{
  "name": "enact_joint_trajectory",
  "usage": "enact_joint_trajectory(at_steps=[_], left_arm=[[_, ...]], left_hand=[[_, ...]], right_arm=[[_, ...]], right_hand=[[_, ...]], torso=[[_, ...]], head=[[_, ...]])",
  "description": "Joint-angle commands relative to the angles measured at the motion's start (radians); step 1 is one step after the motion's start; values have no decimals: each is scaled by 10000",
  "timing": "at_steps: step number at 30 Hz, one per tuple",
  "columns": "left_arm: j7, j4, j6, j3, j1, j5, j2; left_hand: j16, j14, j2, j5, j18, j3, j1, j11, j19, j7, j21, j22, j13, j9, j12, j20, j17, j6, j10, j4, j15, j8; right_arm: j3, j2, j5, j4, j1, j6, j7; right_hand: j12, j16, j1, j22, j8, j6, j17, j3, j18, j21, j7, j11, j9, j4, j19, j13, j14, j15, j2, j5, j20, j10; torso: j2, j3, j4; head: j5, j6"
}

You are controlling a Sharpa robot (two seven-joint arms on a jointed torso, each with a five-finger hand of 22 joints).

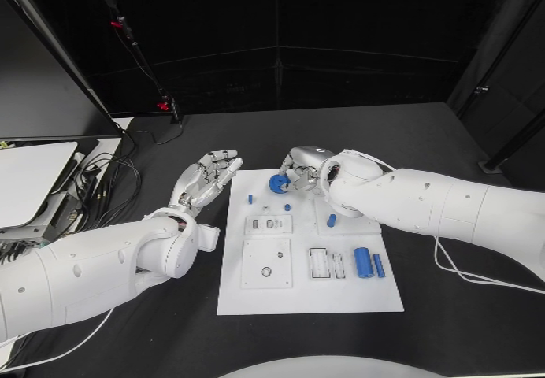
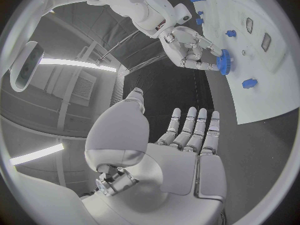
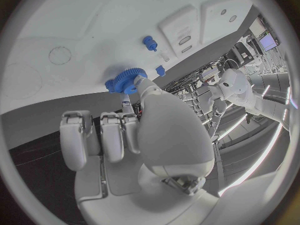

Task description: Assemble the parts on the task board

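Observation:
The white task board (image 1: 306,291) lies in the middle of the black table. My right hand (image 1: 300,172) is at the board's far edge and pinches a blue toothed gear (image 1: 278,183) between thumb and finger, just above the board. The gear (image 2: 224,62) also shows in the left wrist view, held by the right hand (image 2: 187,47), and in the right wrist view the gear (image 3: 125,80) is at my fingertips. My left hand (image 1: 210,177) hovers flat and open over the table left of the board, holding nothing. A blue cylinder (image 1: 362,262) and slim blue bar (image 1: 378,264) lie at the board's right side.
Small blue pegs (image 1: 250,199) (image 1: 287,207) stand near the board's far end and another blue piece (image 1: 331,220) lies to the right. Cables (image 1: 108,185) and a grey box (image 1: 34,189) sit at the table's left edge.

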Motion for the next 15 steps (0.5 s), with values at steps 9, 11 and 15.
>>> enact_joint_trajectory(at_steps=[9, 11, 15], left_arm=[[2555, 5, 54, 6, 14, -56, 7], [2554, 5, 54, 6, 14, -56, 6], [2553, 3, 51, 5, 14, -56, 5]], left_hand=[[74, -24, 147, 62, 164, 81, 34, 8, -70, 1655, 66, 16, -15, -19, 63, 19, -16, 11, -68, 2, 82, 46], [74, -24, 147, 62, 164, 81, 34, 8, -70, 1655, 66, 16, -15, -19, 63, 19, -16, 11, -68, 2, 82, 46], [74, -24, 147, 62, 164, 81, 34, 8, -70, 1655, 66, 16, -15, -19, 63, 19, -16, 11, -68, 2, 82, 46]], right_arm=[[-38, 14, -29, -7, -34, 327, -227], [-38, 23, -29, -10, -34, 352, -243], [-38, 50, -29, -28, -34, 403, -281]], right_hand=[[25, 24, -113, 2634, -257, -336, 2631, -106, -74, 33, 2, 84, -50, 5, 1023, 2632, 1040, 73, -64, -30, 23, 1020], [25, 24, -125, 2634, -362, -507, 2631, -134, -74, 33, -34, 60, -58, 2, 1023, 2632, 1040, 64, -79, -49, 26, 1020], [25, 24, -163, 2634, -460, -679, 2631, -191, -74, 33, -66, 32, -55, 14, 1023, 2632, 1040, 42, -109, -100, 17, 1020]], torso=[[5, 1, -1], [3, 1, -1], [2, 0, 3]], head=[[-16, 34], [-10, 40], [-13, 34]])
